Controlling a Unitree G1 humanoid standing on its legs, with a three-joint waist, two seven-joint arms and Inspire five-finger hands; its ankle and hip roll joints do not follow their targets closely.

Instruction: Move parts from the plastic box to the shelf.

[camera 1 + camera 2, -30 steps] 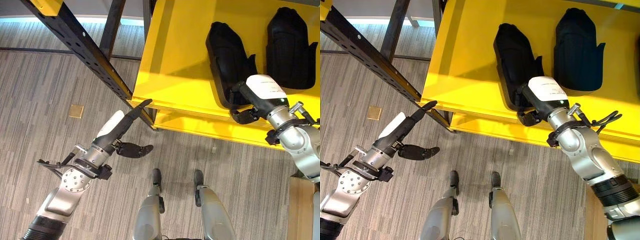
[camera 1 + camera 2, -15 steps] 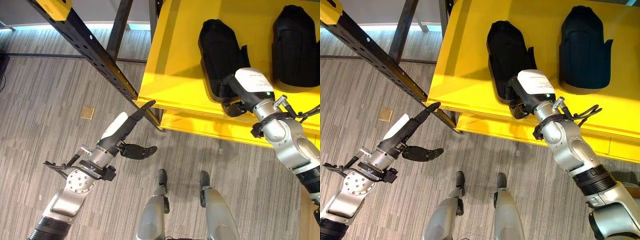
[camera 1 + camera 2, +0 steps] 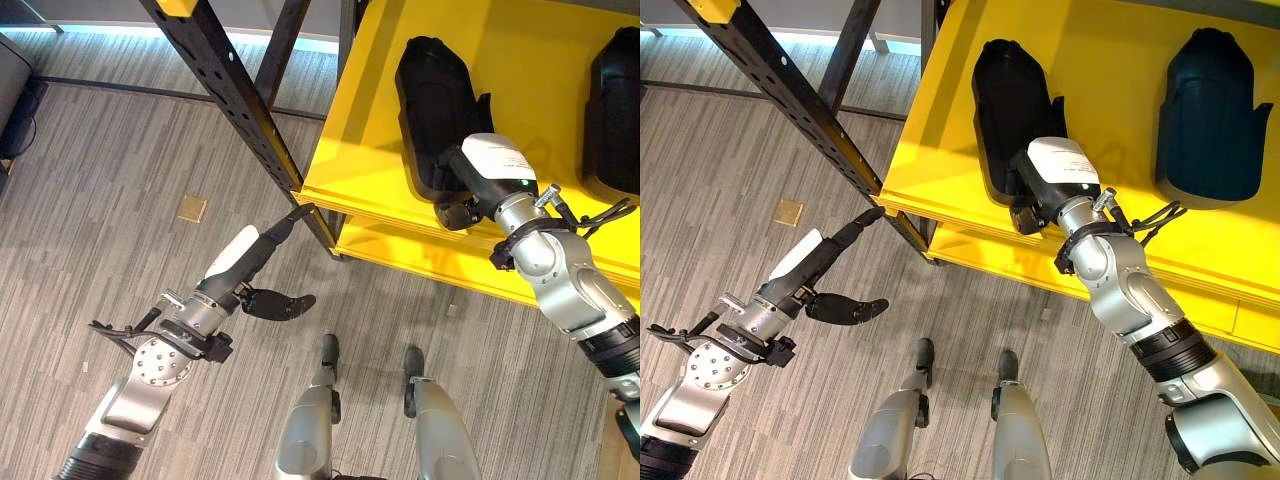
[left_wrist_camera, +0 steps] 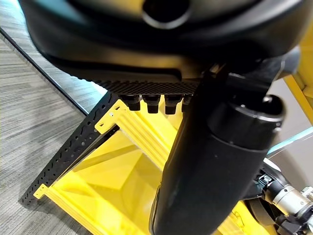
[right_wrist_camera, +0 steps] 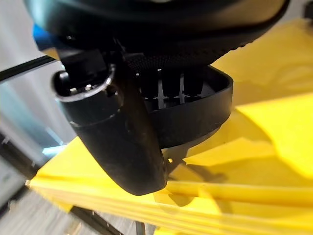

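On yellow shelf (image 3: 370,120), right hand (image 3: 1045,190) fingers gripping black part (image 3: 1012,100), left hand (image 3: 250,275) open.

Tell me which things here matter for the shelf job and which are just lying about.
Job items:
- yellow shelf
- black part on the shelf, with the right hand at its near end
- second black part lying further right on the shelf
- left hand, open, over the floor

Just about:
- black rack beam
- small tan floor plate
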